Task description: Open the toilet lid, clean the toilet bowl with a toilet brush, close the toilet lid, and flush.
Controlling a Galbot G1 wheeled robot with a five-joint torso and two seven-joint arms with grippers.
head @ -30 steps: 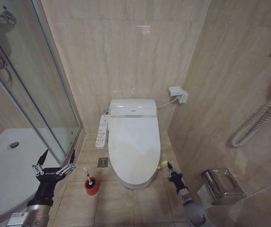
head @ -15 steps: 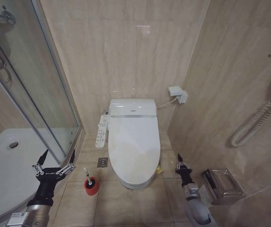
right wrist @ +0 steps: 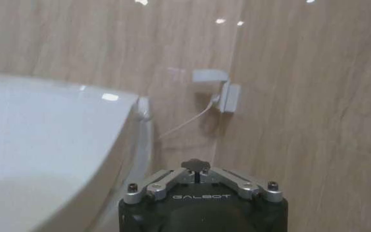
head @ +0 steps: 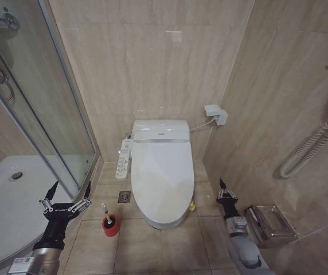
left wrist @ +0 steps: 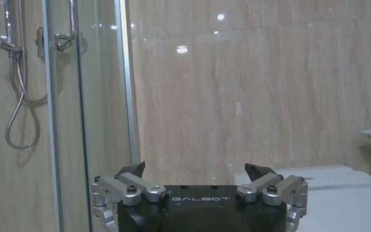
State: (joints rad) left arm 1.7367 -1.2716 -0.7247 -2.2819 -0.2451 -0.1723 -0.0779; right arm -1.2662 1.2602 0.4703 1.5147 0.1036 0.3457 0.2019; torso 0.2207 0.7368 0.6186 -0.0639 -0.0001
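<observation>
Beige, glossy stone-look tiles cover the walls and floor of this small bathroom, with ceiling lights reflected high on the back wall. The toilet stands against that back wall, and everything else is easiest placed from it. The toilet lid point(head: 161, 175) is down, flat over the toilet bowl point(head: 165, 220), of which just the front rim peeks out below the lid's edge. A white button panel point(head: 123, 158) runs along the toilet's left side, and a small floor drain point(head: 124, 196) sits in the tiles just in front of that panel. The red holder point(head: 111, 225) stands on the floor left of the bowl's front, near but not touching it, with the toilet brush point(head: 106, 211) standing upright in it, pale handle up. Farther left of the toilet is the glass shower enclosure point(head: 49, 109) with its white shower tray point(head: 6, 200). On the wall right of the tank a white wall box point(head: 216, 114) feeds a thin cable to the toilet. Right of the toilet, on the side wall, hang a metal paper holder point(head: 270, 224) and a white coiled hose point(head: 310, 150). The left gripper point(head: 65, 193) hovers left of the red holder, fingers spread wide with nothing between them. The right gripper point(head: 224, 191) hangs right of the bowl, clear of it, fingers pinched together on nothing.
</observation>
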